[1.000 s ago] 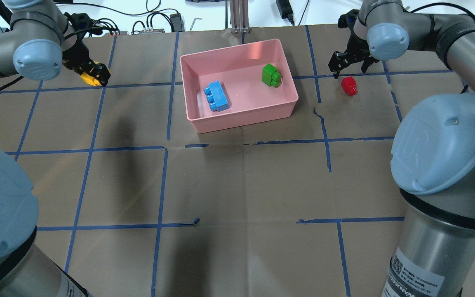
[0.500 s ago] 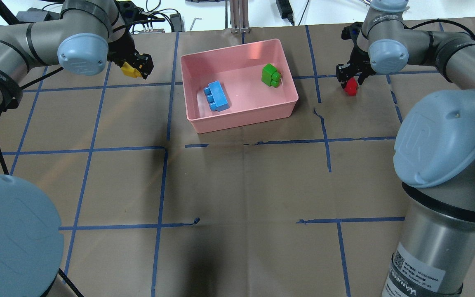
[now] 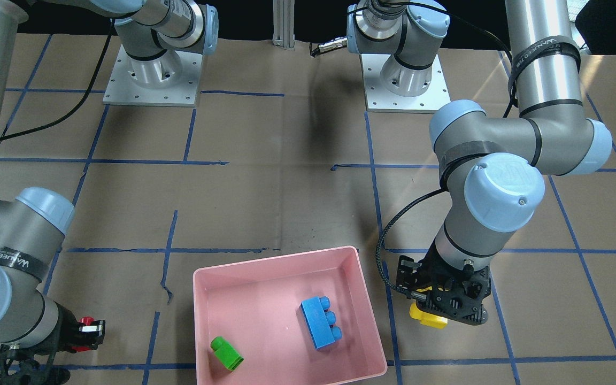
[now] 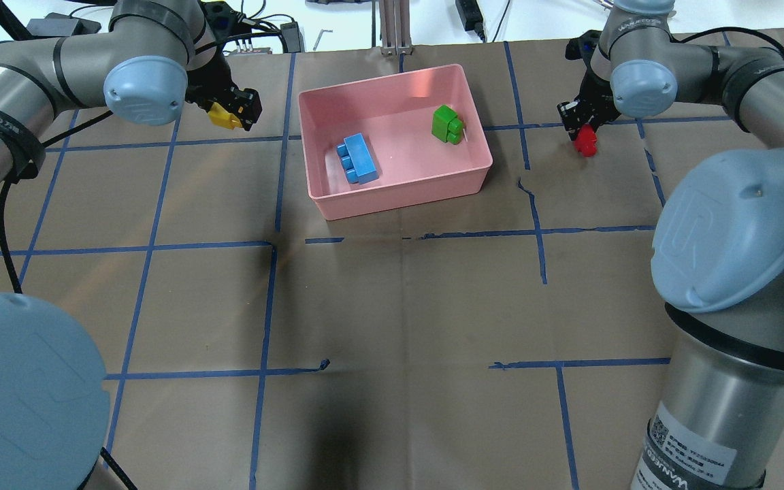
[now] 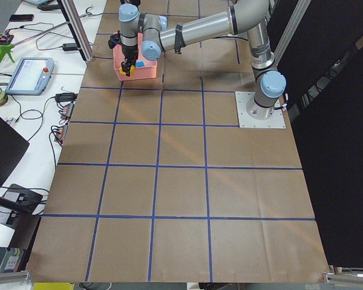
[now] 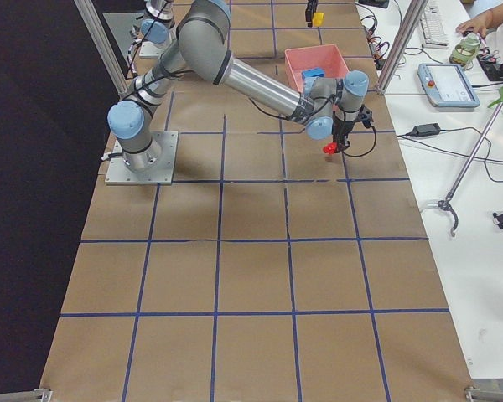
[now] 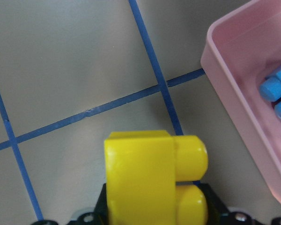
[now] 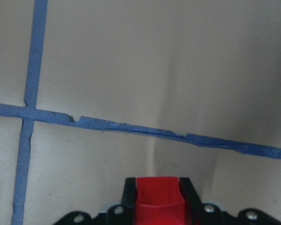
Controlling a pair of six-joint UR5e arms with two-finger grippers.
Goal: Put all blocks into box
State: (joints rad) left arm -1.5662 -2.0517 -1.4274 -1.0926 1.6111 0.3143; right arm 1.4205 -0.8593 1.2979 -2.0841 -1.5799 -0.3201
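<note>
The pink box (image 4: 399,194) stands at the back centre of the table, with the blue block (image 4: 356,158) and the green block (image 4: 447,124) lying inside it. My left gripper (image 4: 230,114) is shut on the yellow block (image 4: 220,117) and holds it above the table, just left of the box. The yellow block fills the bottom of the left wrist view (image 7: 150,183), with the box's wall (image 7: 243,108) at the right. My right gripper (image 4: 584,131) is shut on the red block (image 4: 586,140), right of the box. The red block also shows in the right wrist view (image 8: 159,197).
Brown paper with a blue tape grid covers the table (image 4: 405,306). Cables and small devices lie along the far edge (image 4: 283,30). Both arm bases (image 3: 404,80) stand at the robot's side of the table.
My left gripper has carried the yellow block rightward, toward the box. My right gripper has come down over the red block and shut on it.
</note>
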